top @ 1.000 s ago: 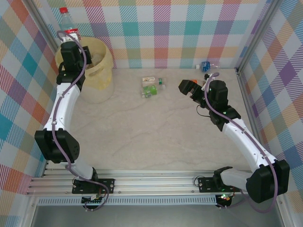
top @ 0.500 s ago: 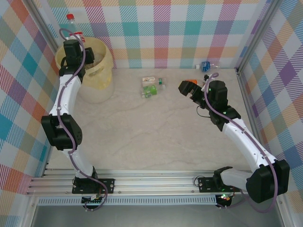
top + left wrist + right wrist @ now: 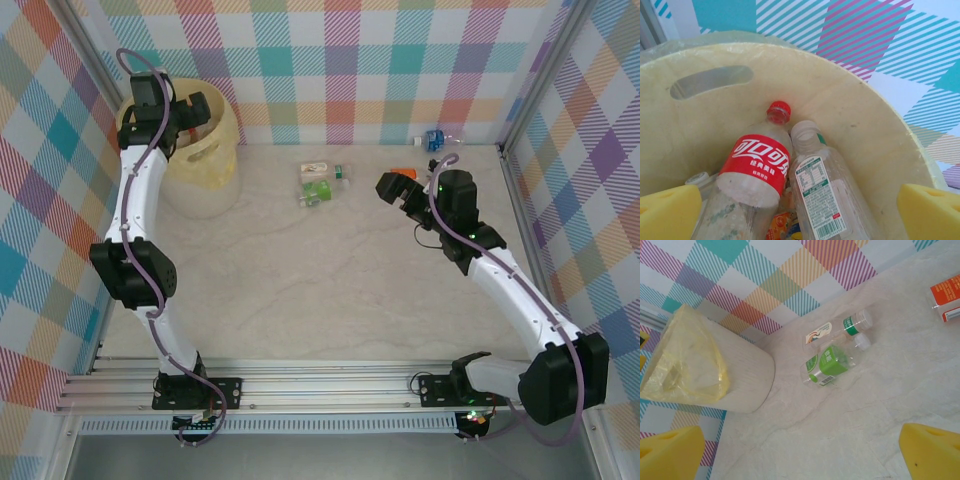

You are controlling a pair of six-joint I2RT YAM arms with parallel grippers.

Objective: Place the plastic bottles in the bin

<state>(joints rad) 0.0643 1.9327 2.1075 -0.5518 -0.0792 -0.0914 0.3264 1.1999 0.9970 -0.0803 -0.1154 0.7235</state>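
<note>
My left gripper [image 3: 192, 108] hangs open over the pale yellow bin [image 3: 212, 152], its yellow pads [image 3: 667, 212] wide apart with nothing between them. Inside the bin [image 3: 855, 115] lie a red-labelled, red-capped bottle [image 3: 757, 167], a white-capped clear bottle with a green-and-white label [image 3: 822, 192] and a scrap of orange label [image 3: 777, 225]. Two bottles rest mid-table: a green-labelled one [image 3: 318, 192] [image 3: 829, 364] and a white-capped one [image 3: 322, 170] [image 3: 837, 329]. My right gripper [image 3: 395, 186] [image 3: 800, 460] is open, right of them and empty. An orange-labelled bottle [image 3: 946, 297] lies nearby.
A blue-labelled bottle [image 3: 435, 138] lies against the back wall at the right. Checked fabric walls close in the table on three sides. The bin [image 3: 695, 367] stands in the far left corner. Bare table [image 3: 320, 290] stretches between the arms.
The left gripper carried the red-labelled bottle over the bin and let it go; it now lies inside and the gripper is open. The right arm barely moved.
</note>
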